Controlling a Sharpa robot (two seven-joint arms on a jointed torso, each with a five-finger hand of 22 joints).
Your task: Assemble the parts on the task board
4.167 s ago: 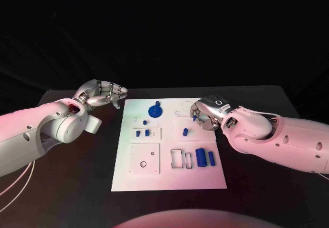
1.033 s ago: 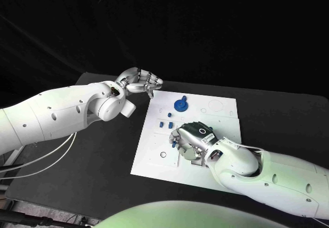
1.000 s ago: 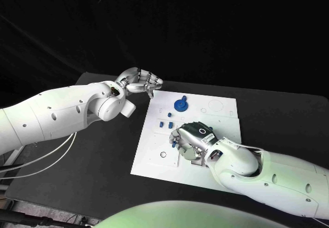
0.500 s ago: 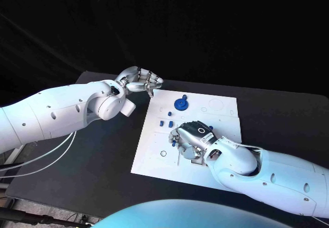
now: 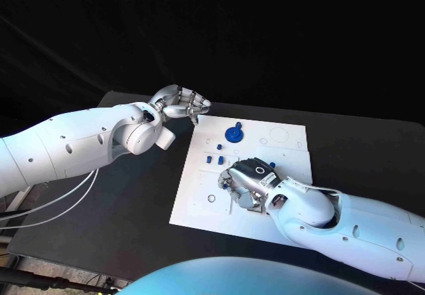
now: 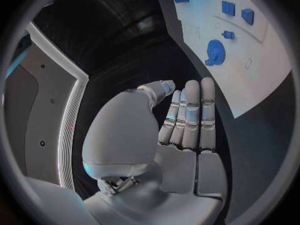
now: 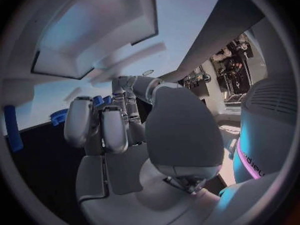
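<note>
The white task board (image 5: 199, 212) lies in the middle of the black table. A blue gear (image 5: 234, 133) stands at its far end, with small blue parts (image 5: 214, 160) a little nearer. My right hand (image 5: 247, 183) hovers low over the board's near middle, fingers curled in, pinching a small blue part (image 7: 98, 100) at its fingertips. My left hand (image 5: 182, 106) hangs beyond the board's far left corner; its fingers (image 6: 190, 112) are straight and hold nothing. The left wrist view shows the gear (image 6: 214, 52) and the board (image 6: 262, 60).
The black table (image 5: 132, 203) has bare room left of the board. Another small blue part (image 5: 271, 165) lies just beyond my right hand. A rectangular recess (image 7: 94, 27) in the board is close in front of the right hand. My left forearm (image 5: 80, 144) stretches over the table's left side.
Since the earliest frame the camera has shifted, and my right hand has come from the board's far right to its near middle. Over the last second both hands stay almost still.
</note>
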